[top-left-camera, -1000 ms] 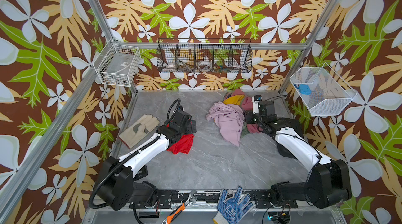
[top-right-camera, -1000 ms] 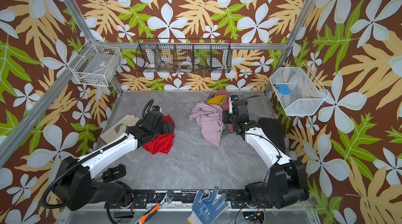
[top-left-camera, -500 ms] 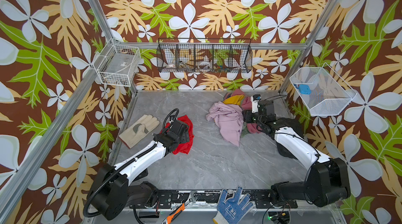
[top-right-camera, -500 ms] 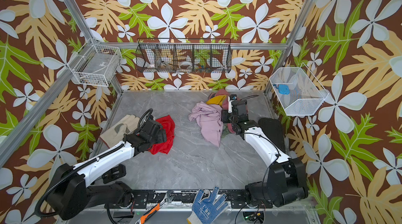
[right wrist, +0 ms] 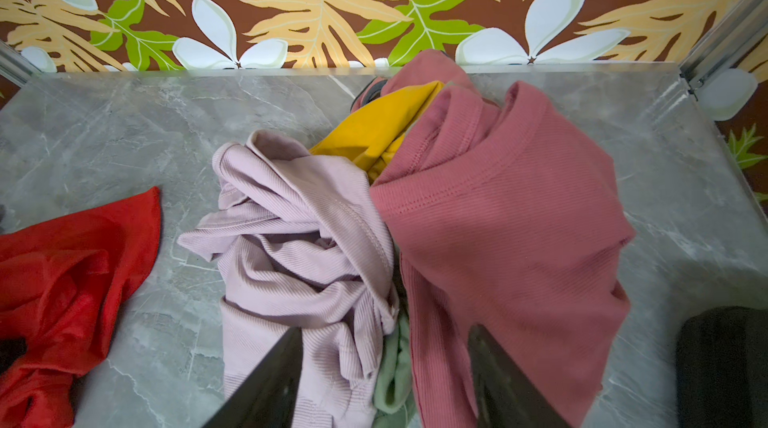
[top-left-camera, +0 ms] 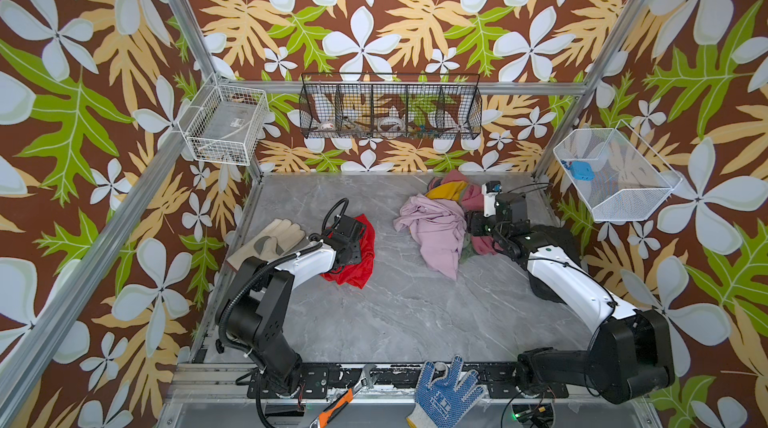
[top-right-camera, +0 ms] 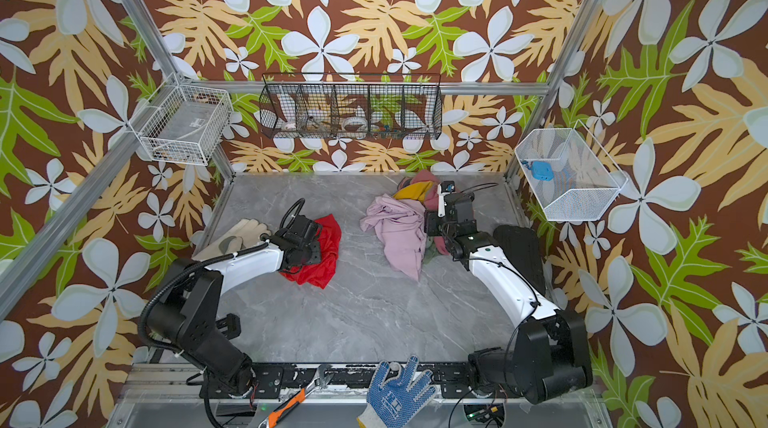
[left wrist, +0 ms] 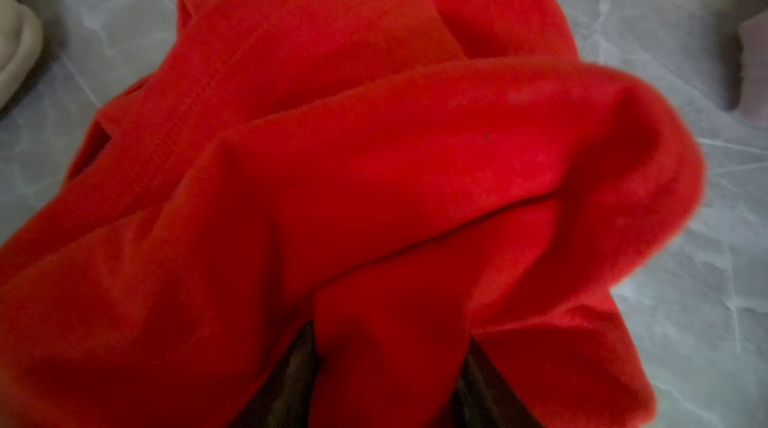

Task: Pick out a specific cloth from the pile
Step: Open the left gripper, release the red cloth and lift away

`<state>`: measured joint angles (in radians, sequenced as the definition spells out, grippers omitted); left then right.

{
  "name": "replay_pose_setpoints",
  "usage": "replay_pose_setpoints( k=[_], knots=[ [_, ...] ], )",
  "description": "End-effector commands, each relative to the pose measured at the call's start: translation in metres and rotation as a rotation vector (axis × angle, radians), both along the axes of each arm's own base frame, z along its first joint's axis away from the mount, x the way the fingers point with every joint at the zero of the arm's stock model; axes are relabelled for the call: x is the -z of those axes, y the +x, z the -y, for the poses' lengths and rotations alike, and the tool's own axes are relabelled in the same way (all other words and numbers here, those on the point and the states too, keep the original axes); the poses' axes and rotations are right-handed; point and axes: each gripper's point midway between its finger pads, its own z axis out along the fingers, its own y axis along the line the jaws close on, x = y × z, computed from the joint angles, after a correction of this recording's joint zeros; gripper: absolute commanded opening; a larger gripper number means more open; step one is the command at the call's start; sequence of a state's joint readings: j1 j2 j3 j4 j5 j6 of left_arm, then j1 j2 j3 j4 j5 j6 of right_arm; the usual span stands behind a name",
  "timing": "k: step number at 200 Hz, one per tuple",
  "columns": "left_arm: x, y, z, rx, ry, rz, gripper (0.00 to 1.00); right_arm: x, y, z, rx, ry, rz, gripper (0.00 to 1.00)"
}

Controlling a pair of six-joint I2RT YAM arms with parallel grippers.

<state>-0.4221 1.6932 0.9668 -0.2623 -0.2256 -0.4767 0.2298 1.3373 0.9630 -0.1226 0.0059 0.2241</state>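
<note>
My left gripper (left wrist: 386,367) is closing on a fold of the red cloth (left wrist: 332,164); top views are hiding that. Right gripper (right wrist: 382,380), jaws parted, is hovering above the pile (right wrist: 415,238) at two o'clock.

Two small arms in white and black on a black rail.
Each arm, left arm (top-left-camera: 305,263) and right arm (top-left-camera: 569,284), has glossy white link shells between bulky matte black joint housings. A ribbed black hose (top-left-camera: 232,297) loops along the left one; thin black cables trail over the right wrist, topped by a small white camera block (top-left-camera: 490,197).
</note>
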Motion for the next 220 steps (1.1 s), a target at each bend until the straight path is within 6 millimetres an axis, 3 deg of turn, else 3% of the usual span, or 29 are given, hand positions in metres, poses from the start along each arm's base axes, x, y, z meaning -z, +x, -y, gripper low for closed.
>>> replay_pose_setpoints(
  k=[1,19,52,85,112,145,161,163,166,202,220],
  knots=[
    [0.004,0.021,0.011,0.044,-0.032,0.005,0.44,0.001,-0.001,0.005,0.018,-0.026,0.000,0.63],
    [0.006,0.047,0.015,0.056,-0.040,-0.004,0.41,0.001,-0.002,0.007,0.021,-0.033,-0.001,0.63],
    [0.011,0.085,0.003,0.037,0.025,-0.032,0.41,0.000,-0.007,0.013,0.038,-0.054,-0.002,0.64],
    [0.010,0.106,-0.012,0.037,0.074,-0.033,0.42,0.004,-0.015,0.025,0.063,-0.065,-0.002,0.64],
    [-0.002,0.117,-0.015,0.061,0.118,-0.004,0.54,0.006,-0.020,0.030,0.055,-0.090,0.011,0.64],
    [-0.032,0.123,0.003,0.135,0.048,0.071,0.72,0.014,-0.026,0.045,0.047,-0.110,0.033,0.65],
    [-0.048,0.122,-0.003,0.110,0.073,0.109,0.87,0.016,-0.030,0.057,0.066,-0.111,0.056,0.66],
    [-0.050,0.121,-0.003,0.107,0.076,0.115,0.95,0.017,-0.031,0.058,0.068,-0.111,0.058,0.66],
    [-0.054,0.121,-0.004,0.102,0.080,0.125,0.99,0.018,-0.032,0.060,0.070,-0.112,0.062,0.66],
    [-0.123,0.104,-0.001,0.058,0.083,0.321,1.00,0.031,-0.045,0.081,0.089,-0.166,0.095,0.69],
    [-0.148,0.088,-0.002,0.036,0.046,0.411,1.00,0.040,-0.049,0.090,0.116,-0.169,0.122,0.70]
  ],
)
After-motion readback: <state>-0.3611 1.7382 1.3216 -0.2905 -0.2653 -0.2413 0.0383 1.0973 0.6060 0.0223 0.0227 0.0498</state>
